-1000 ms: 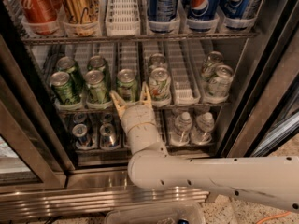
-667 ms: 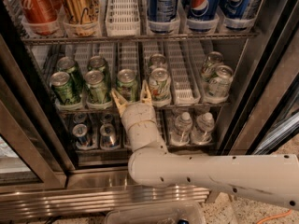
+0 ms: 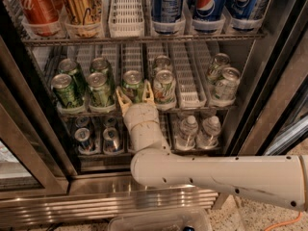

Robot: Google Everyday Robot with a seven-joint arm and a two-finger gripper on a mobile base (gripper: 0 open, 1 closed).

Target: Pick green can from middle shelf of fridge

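**1. Gripper position.** The gripper (image 3: 135, 96) sits at the front rail of the middle shelf (image 3: 202, 109), in the centre lane. The arm (image 3: 216, 174) enters the fridge (image 3: 269, 76) from 4 o'clock.

**2. Governing relation.** The green can (image 3: 132, 82) lies at 12 o'clock from the gripper, directly ahead of the wrist and in line with it. The can stands upright at the front of its lane, with its long axis vertical and its silver top toward the camera. One finger (image 3: 123, 101) flanks it at 9 o'clock and the other at 3 o'clock.

**3. Gripper state.** The jaws are spread to roughly the can's width and straddle it. Nothing is lifted. The pads appear to be at the can wall or just short of it; contact cannot be confirmed.

**4. Clearance.** A lime can (image 3: 100, 88) stands just beside the green can at 9 o'clock, and a white can (image 3: 164, 85) just beside it at 3 o'clock. Side room looks tight, so the closing move probably has to stay centred on the lane.

**5. Hidden or unclear.**
- The fingers and wrist cover the can's lower body.
- How deep the fingers reach along the can cannot be read from this angle.
- The wrist hides part of the lower shelf, next to the bottles (image 3: 187, 129).
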